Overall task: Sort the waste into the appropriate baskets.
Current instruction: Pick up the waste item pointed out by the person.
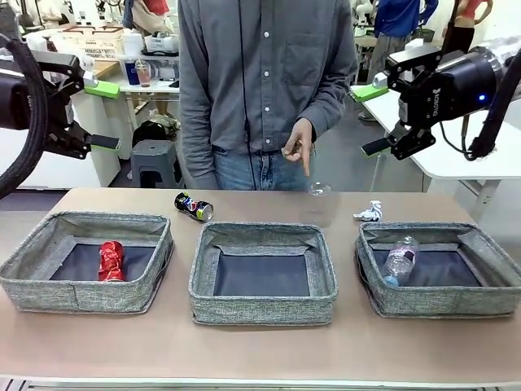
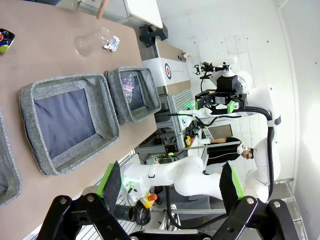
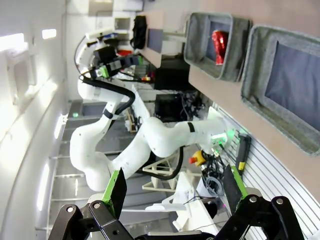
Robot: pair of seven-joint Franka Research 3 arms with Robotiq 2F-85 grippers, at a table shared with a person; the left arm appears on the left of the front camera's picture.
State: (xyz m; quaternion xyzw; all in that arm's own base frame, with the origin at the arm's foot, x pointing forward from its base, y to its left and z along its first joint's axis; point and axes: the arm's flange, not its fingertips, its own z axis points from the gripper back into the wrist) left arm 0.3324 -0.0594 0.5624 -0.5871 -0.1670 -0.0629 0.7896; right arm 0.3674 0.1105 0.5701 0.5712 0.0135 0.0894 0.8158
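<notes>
At the far left, the left gripper is held high above the tan counter, its jaws spread wide with nothing between them. A crushed red metal can lies in the left grey woven-fabric basket. Just behind that basket, a dark blue soda can lies on its side on the counter. It is probably best taken across its rigid round body and dropped beside the red one. The dark flat bottom of the middle basket is seen. Beyond it, a clear thin-walled plastic cup and a crumpled white-and-blue wrapper lie on the counter. The cup is likely to buckle unless it is gripped lightly. A clear plastic bottle lies in the right basket. The right gripper is likewise raised, wide and empty.
</notes>
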